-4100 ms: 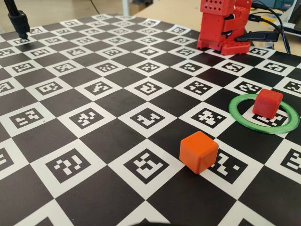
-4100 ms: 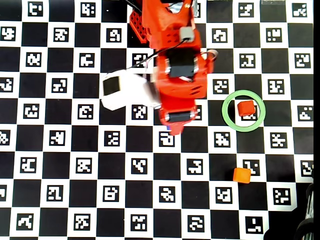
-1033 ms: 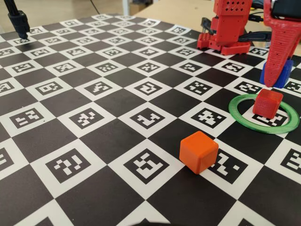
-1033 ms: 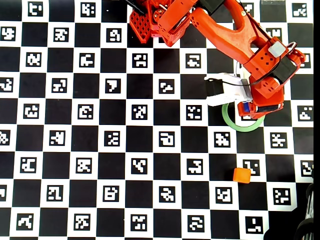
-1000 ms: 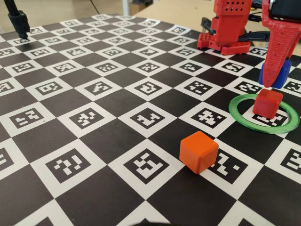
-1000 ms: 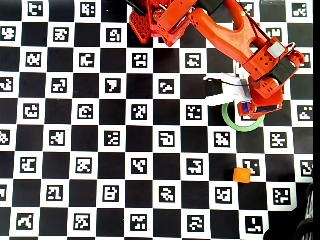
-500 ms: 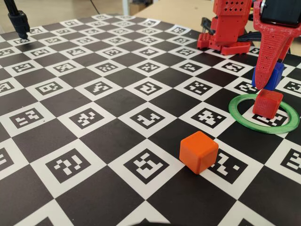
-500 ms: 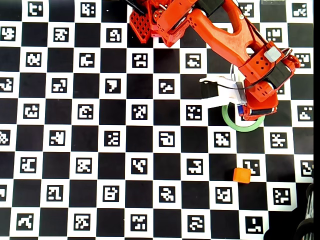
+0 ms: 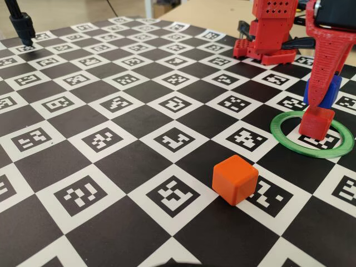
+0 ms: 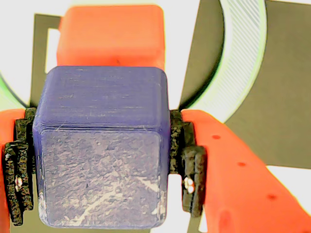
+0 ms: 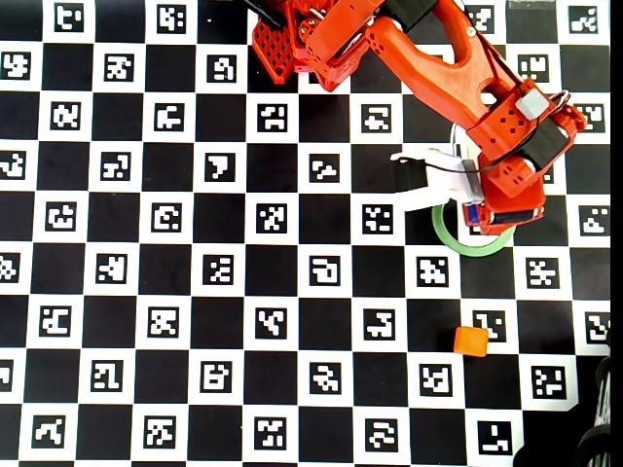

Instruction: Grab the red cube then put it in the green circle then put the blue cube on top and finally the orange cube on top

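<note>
In the wrist view my gripper (image 10: pixel 103 167) is shut on the blue cube (image 10: pixel 102 160), whose sides are pressed by both black pads. Past it lies the red cube (image 10: pixel 109 34), with an arc of the green circle (image 10: pixel 243 48) at the upper right. The fixed view shows the red cube (image 9: pixel 316 123) resting inside the green circle (image 9: pixel 275 132). There the blue cube (image 9: pixel 333 92) hangs just above it and slightly to the right, half hidden by a red finger (image 9: pixel 321 78). The orange cube (image 9: pixel 235 179) sits alone nearer the camera. From overhead, the arm covers most of the green circle (image 11: pixel 440 232); the orange cube (image 11: pixel 471 341) lies below it.
The arm's red base (image 9: pixel 272 33) stands at the back right of the checkered marker board. A black stand (image 9: pixel 22 25) is at the far left corner. Cables run behind the base.
Four seconds ago the arm was reaching out over the board, left of the ring in the overhead view. It has since brought the blue cube to the ring, and over the last half second it shifted slightly right in the fixed view.
</note>
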Controlling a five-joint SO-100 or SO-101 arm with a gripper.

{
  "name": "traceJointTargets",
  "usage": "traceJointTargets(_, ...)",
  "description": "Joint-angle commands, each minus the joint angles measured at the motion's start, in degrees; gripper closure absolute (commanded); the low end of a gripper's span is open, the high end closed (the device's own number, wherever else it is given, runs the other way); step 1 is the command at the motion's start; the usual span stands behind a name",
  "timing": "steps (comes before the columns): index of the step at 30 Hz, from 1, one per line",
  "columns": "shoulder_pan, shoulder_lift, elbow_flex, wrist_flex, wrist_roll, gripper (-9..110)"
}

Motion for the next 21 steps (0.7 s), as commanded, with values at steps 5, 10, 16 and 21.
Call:
traceJointTargets(5,-1.2,4.2,-1.6,-1.0,0.1,96)
traceJointTargets(10,-0.5,4.2,-1.1,-1.2,-0.1,96)
traceJointTargets(16,-0.3,4.5,-0.3,-1.2,-0.8,96)
traceJointTargets(21,0.0,4.6,0.4,-1.6,-1.1,96)
